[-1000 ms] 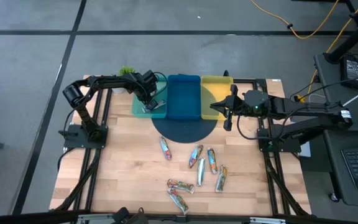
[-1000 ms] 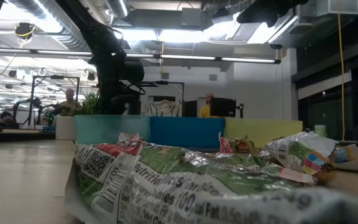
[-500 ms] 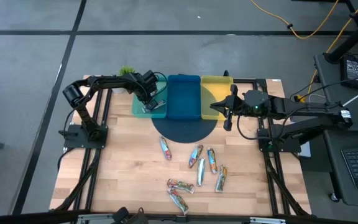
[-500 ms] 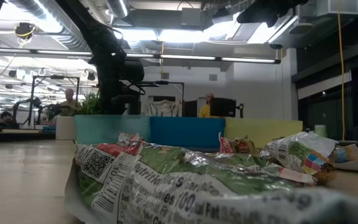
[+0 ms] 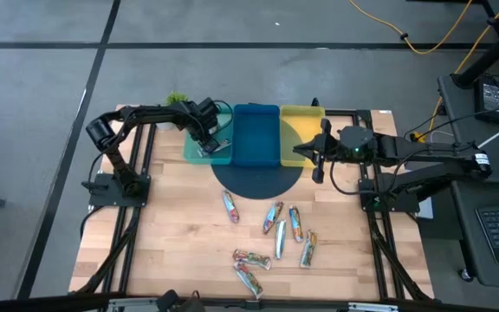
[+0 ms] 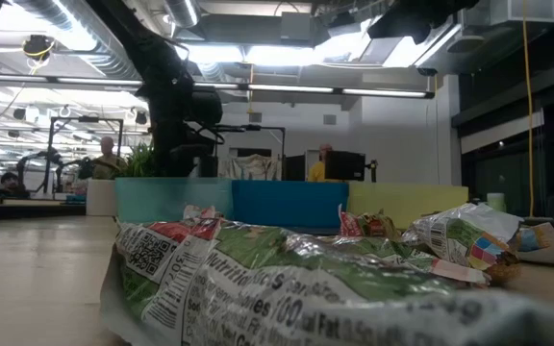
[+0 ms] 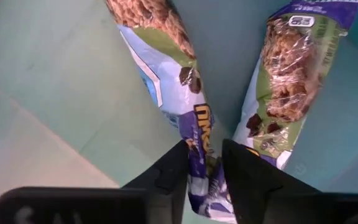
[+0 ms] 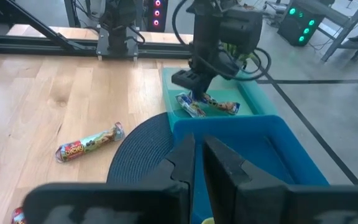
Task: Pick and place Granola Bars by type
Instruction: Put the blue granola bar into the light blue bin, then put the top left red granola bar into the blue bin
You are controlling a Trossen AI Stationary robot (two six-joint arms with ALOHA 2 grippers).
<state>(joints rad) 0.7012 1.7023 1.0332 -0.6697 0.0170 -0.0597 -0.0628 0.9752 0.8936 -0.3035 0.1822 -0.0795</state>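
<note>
As the left gripper (image 7: 205, 163) lets go: your white, green and purple bar (image 7: 166, 93) lands in teal tray (image 5: 199, 152).
Fingers: barely parted around it.
Right gripper (image 8: 196, 163): closed, empty, over yellow tray.

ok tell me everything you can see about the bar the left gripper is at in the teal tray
The bar is slim, in a shiny wrapper of white, green and purple with a granola picture at one end. It lies flat on the teal tray floor, angled in a V with a second, similar bar, their near ends meeting. The left gripper straddles its purple end, jaws slightly parted. The right wrist view shows both bars below that gripper.
</note>
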